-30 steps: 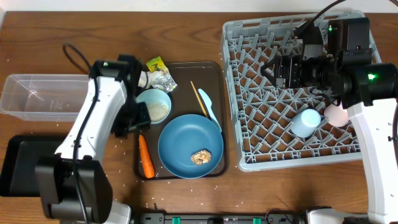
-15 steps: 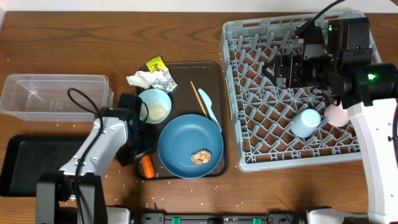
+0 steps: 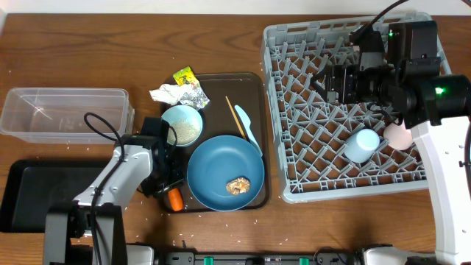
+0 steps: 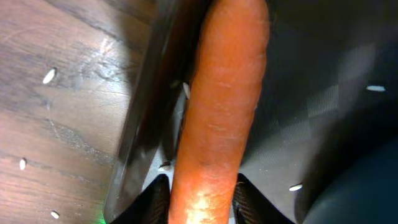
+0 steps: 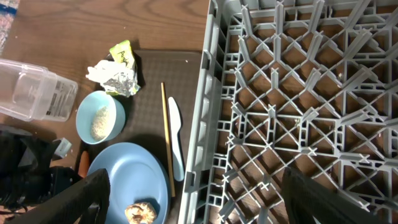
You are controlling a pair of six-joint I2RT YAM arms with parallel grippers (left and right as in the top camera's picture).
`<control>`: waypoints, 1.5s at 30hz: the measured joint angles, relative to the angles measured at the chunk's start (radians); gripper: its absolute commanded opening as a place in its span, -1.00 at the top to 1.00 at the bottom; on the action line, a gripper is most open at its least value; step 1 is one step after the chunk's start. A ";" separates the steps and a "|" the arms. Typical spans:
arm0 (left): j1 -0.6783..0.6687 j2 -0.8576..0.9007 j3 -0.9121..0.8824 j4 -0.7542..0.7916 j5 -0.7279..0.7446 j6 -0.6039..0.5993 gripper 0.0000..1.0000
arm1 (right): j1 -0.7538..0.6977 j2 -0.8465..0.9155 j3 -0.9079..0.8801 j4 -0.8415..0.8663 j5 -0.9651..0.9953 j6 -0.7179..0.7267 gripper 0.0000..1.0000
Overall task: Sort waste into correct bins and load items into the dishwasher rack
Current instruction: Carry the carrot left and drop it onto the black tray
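My left gripper (image 3: 168,188) is low at the left edge of the brown serving tray, its fingers pressed on both sides of the orange carrot (image 4: 224,112). The carrot's tip shows in the overhead view (image 3: 174,198). My right gripper (image 5: 196,202) is wide open and empty above the grey dishwasher rack (image 3: 294,44). The blue plate (image 3: 221,165) holds the brown food lump (image 3: 237,185). The bowl (image 3: 182,125) holds rice. The pale blue knife (image 3: 247,124) and the chopstick (image 3: 235,116) lie beside it. The light blue cup (image 3: 362,144) and the pink cup (image 3: 399,135) sit in the rack.
Crumpled paper (image 3: 163,93), a yellow-green wrapper (image 3: 184,75) and a silver wrapper (image 3: 194,94) lie at the brown tray's (image 3: 254,85) far left corner. The clear box (image 3: 62,114) stands at the left, with the black tray (image 3: 37,195) in front of it. Rice grains are scattered on the table.
My left arm swung from the bowl down to the carrot and lowered until its fingers came round it. The right arm has not moved.
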 measured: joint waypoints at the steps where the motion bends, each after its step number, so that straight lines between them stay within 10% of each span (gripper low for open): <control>1: 0.000 0.000 0.000 0.002 0.000 -0.001 0.41 | 0.000 0.000 0.000 0.000 0.000 0.000 -0.62; 9: 0.000 -0.007 0.004 -0.006 0.011 0.002 0.86 | 0.000 0.000 0.000 0.000 0.002 0.000 -0.63; 26: 0.345 -0.292 0.240 -0.211 -0.066 -0.035 0.88 | 0.000 0.000 0.000 0.000 0.003 0.000 -0.66; 45: 0.778 -0.078 0.216 -0.065 -0.211 -0.208 0.87 | 0.000 0.000 0.000 0.000 0.003 0.000 -0.72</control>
